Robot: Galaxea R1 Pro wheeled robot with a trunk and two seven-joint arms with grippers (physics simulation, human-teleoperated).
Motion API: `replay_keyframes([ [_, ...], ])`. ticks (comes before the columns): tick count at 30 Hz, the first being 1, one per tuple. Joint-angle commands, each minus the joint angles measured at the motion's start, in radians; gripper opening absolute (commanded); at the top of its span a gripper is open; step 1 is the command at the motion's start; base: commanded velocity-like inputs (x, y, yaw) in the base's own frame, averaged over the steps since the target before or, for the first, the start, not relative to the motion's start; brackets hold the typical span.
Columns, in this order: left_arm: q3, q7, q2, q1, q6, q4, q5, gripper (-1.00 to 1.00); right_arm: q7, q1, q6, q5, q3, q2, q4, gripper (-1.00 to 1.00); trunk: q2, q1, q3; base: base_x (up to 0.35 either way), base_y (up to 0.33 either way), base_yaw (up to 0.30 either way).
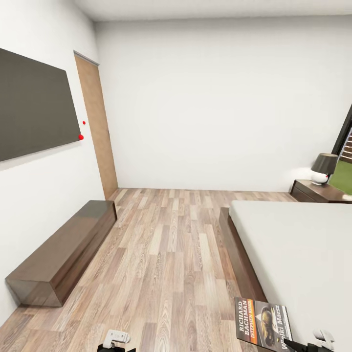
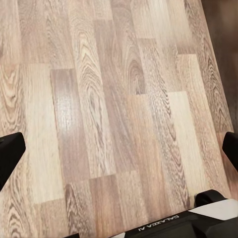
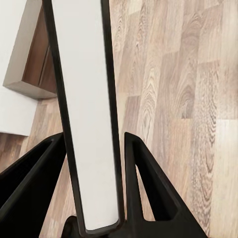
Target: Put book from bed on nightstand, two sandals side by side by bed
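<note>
The book (image 1: 264, 322), black and orange with white lettering, hangs over the bed's near corner at the lower right of the head view. In the right wrist view the book (image 3: 87, 99) shows edge-on, with my right gripper (image 3: 93, 141) shut on it and wood floor behind. The bed (image 1: 303, 244) has a pale mattress and a dark frame. The nightstand (image 1: 313, 191) stands past the bed, by the far wall. My left gripper (image 2: 119, 146) is open over bare floor planks. The sandals are out of view.
A long low dark cabinet (image 1: 63, 254) runs along the left wall under a dark wall panel (image 1: 34, 107). A wooden door (image 1: 98, 127) is in the far left corner. A lamp (image 1: 323, 166) sits on the nightstand. Wood floor (image 1: 171, 254) lies between cabinet and bed.
</note>
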Motion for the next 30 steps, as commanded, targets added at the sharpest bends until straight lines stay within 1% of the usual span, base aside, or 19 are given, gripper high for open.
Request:
replay_keyframes([
  [1,0.008,-0.002,0.000,0.000,-0.004,0.001,-0.011,1.00,0.002,0.000,0.001,-0.009,0.008,0.000,0.000,-1.00,-0.001,0.000,0.000,0.000,0.000,0.000],
  [8,0.008,-0.002,0.000,0.000,-0.004,0.001,-0.011,1.00,0.002,0.000,0.001,-0.009,0.008,0.000,0.000,-1.00,-0.001,0.000,0.000,0.001,0.000,0.000],
  [10,0.008,-0.002,0.000,0.000,-0.003,0.001,-0.011,1.00,0.002,0.000,0.001,-0.009,0.008,0.000,0.000,-1.00,-0.001,0.000,0.000,0.166,0.000,0.000],
  [30,0.008,-0.002,0.000,0.000,-0.003,0.001,-0.011,1.00,0.003,0.000,0.001,-0.009,0.008,0.000,0.000,-1.00,-0.001,0.000,0.002,0.320,0.000,0.000],
])
